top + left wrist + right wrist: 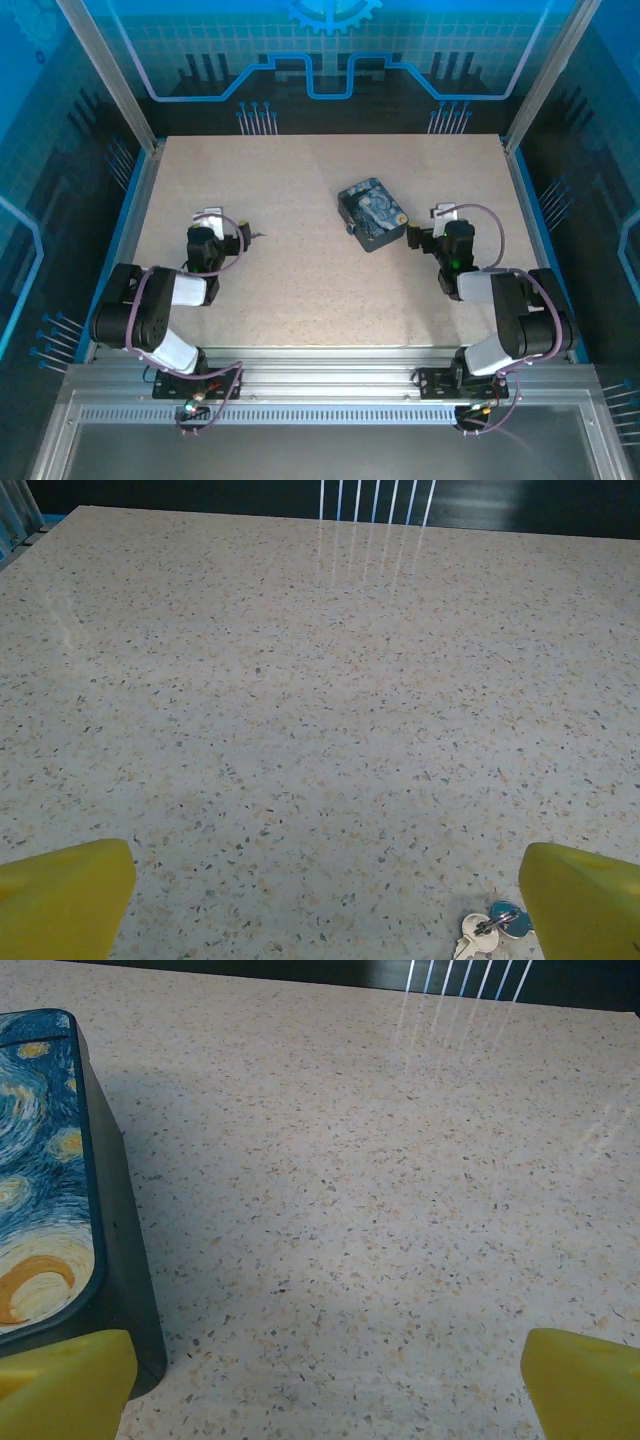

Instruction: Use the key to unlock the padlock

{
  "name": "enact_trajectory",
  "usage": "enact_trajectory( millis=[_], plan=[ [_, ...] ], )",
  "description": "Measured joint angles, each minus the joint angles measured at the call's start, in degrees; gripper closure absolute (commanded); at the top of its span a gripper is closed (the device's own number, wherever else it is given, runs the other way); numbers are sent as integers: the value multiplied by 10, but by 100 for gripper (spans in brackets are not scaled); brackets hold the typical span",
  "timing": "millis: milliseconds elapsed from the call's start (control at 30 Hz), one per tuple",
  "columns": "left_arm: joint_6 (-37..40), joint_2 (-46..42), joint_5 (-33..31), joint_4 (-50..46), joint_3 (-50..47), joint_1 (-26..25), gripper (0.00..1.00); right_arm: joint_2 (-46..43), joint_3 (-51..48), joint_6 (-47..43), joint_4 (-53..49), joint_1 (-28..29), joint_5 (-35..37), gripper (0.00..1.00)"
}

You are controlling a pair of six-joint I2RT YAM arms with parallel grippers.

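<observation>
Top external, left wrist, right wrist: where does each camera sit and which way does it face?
Top external: above and behind the arm bases, looking down on the speckled beige table; both arms show, with left gripper and right gripper.
Left wrist: low on the left arm, facing across the table; yellow fingers, silver keys with a blue cap.
Right wrist: low, facing likewise; yellow fingers, dark box with blue swirl-painted lid.
Shared: top and right wrist both show the box.

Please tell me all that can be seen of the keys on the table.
The keys are a small bunch: one silvery metal key and one with a blue head, joined by a ring. They lie flat on the speckled table, close beside a yellow finger; contact cannot be told. The frame edge cuts them off.
</observation>
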Motion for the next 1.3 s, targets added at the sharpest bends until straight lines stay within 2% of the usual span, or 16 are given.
enact_trajectory(
  millis=[967,1300],
  plan=[
    [0,0,13,-8,3,6,1,-3,4,0,-14,0,1,0],
    [-6,-82,-1,-198,110,7,1,-109,67,25,-156,-23,-11,0]
  ],
)
